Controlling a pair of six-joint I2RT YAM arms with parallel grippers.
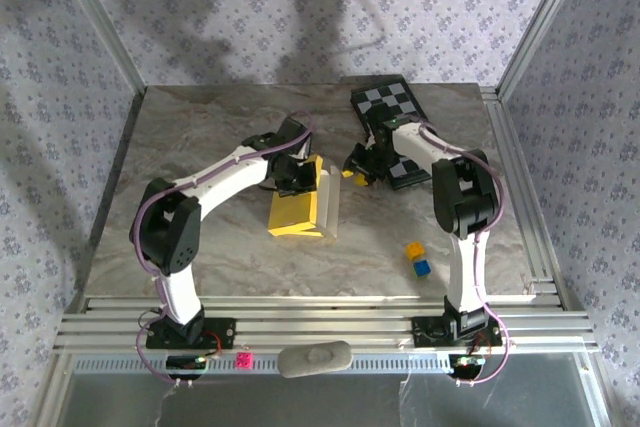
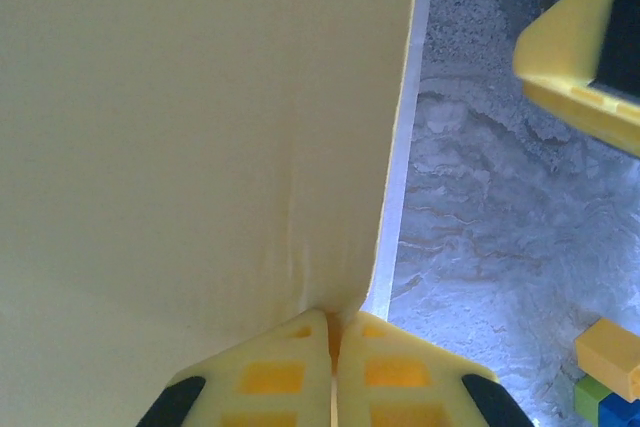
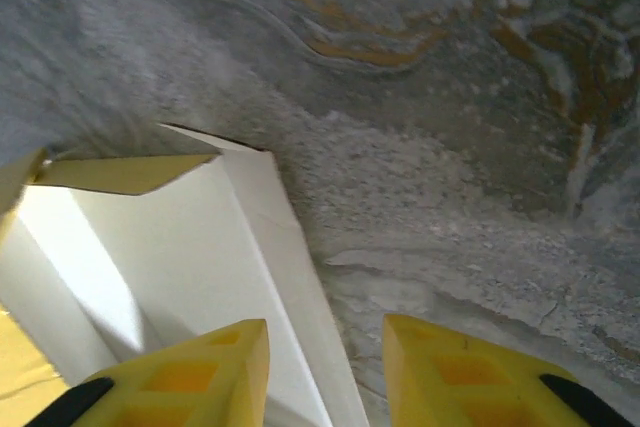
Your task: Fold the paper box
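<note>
A table point(image 1: 200, 137) with a grey-brown marble-patterned top stands between walls point(image 1: 300, 7) of pale lilac flowered wallpaper, with aluminium rails point(image 1: 320, 312) along its near edge and soft shadows point(image 1: 205, 2) on the back wall.

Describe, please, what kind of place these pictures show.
Probably a robot test cell in a laboratory, not a home: a marble-patterned table bordered by aluminium rails, patterned screens on three sides, and a chequered board of the sort used for camera calibration.

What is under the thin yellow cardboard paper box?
The thin yellow cardboard paper box lies on the grey marbled tabletop, which shows beside it. The patch directly beneath is covered and cannot be seen.
</note>
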